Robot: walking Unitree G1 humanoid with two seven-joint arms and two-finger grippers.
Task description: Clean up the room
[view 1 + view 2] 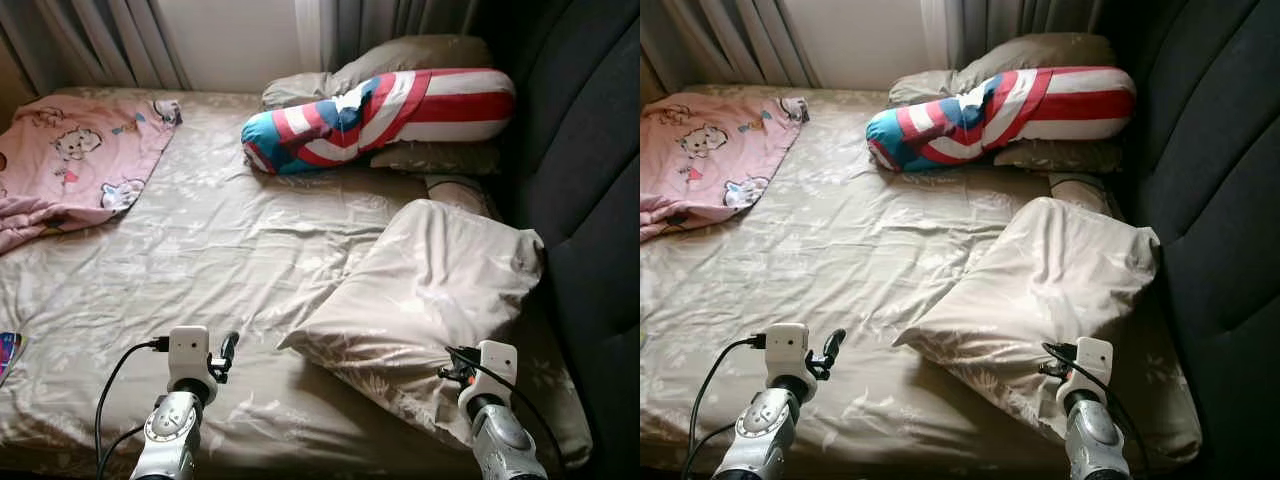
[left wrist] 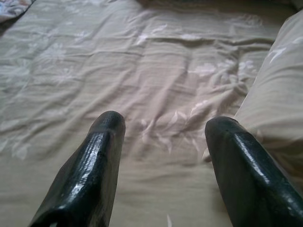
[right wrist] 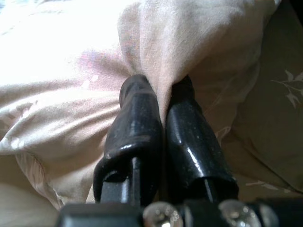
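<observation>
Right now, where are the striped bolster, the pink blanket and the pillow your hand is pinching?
striped bolster [image 1: 400, 115]: left eye view, its middle.
pink blanket [image 1: 75, 150]: left eye view, its printed middle.
pillow [image 1: 430, 290]: left eye view, its top face.

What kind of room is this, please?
Most likely a bedroom: a wide bed in a beige floral sheet, pillows including a beige pillow pinched by the right gripper, a pink cartoon blanket, and curtains behind.

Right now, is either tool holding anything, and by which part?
The right tool pinches a fold of cloth at the near edge of the beige pillow. The left tool is open over the bedsheet, holding nothing.
</observation>
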